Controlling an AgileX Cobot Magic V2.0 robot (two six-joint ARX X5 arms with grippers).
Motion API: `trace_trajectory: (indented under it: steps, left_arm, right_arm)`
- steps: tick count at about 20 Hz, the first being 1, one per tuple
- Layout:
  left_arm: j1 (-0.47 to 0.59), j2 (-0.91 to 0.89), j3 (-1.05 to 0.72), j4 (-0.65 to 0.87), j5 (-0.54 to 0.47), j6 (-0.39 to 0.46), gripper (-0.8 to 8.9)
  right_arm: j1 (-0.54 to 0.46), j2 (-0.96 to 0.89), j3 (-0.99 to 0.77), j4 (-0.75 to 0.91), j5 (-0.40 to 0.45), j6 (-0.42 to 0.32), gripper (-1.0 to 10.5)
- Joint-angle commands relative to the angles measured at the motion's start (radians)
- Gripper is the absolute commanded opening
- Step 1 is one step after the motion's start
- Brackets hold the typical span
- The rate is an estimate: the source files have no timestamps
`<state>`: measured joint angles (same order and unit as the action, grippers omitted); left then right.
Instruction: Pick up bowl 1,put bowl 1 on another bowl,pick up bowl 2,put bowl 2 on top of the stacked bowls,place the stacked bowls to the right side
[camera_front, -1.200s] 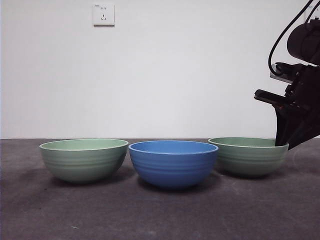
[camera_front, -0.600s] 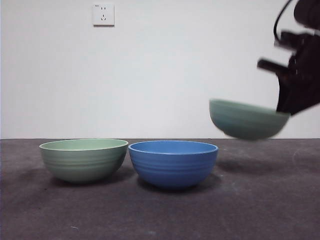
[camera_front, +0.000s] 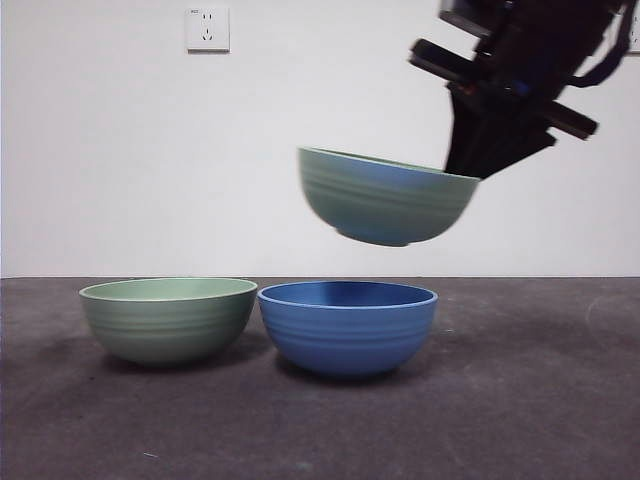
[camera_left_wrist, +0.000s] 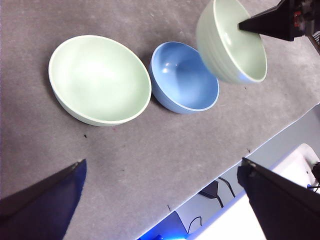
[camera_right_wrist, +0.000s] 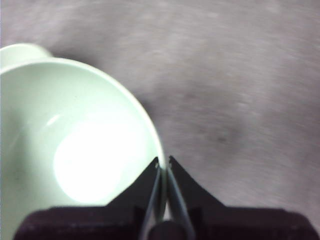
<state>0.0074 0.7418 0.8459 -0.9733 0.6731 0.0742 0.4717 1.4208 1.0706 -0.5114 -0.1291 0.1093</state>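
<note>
Bowl 1, a pale green ribbed bowl (camera_front: 385, 200), hangs tilted in the air just above the blue bowl (camera_front: 345, 325), which is one of the other two bowls. My right gripper (camera_front: 465, 165) is shut on bowl 1's right rim. The right wrist view shows the jaws (camera_right_wrist: 164, 162) pinching that rim, with the bowl's inside (camera_right_wrist: 75, 150) beside them. Bowl 2, the second pale green bowl (camera_front: 165, 318), stands on the table left of the blue one. My left gripper (camera_left_wrist: 162, 165) is open and high over the table, looking down on bowl 2 (camera_left_wrist: 100, 80), the blue bowl (camera_left_wrist: 185, 77) and the held bowl (camera_left_wrist: 230, 42).
A dark grey mat (camera_front: 520, 400) covers the table. A white wall with a socket (camera_front: 207, 29) stands behind. In the left wrist view the table's edge (camera_left_wrist: 250, 150) runs close to the bowls, with cables and pale gear beyond it.
My right gripper has lifted the right-hand green bowl off the table and carried it up and to the left, over the blue bowl. The other two bowls have not moved.
</note>
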Motion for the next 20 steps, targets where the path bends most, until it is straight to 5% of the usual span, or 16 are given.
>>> trace_trajectory:
  steps: [1,13,20]
  left_arm:
    - [-0.002,-0.003,0.006,0.002,0.004,-0.002,5.99]
    - [-0.003,-0.003,0.006,0.0,-0.005,-0.002,5.98]
    - [-0.003,0.006,0.006,0.004,-0.02,-0.002,5.99]
  right_arm:
    - [0.018,0.051,0.014,0.008,0.013,0.007,-0.1]
    - [0.068,0.218,0.019,0.061,0.039,0.013,-0.1]
    - [0.073,0.217,0.019,0.057,0.024,0.013,2.0]
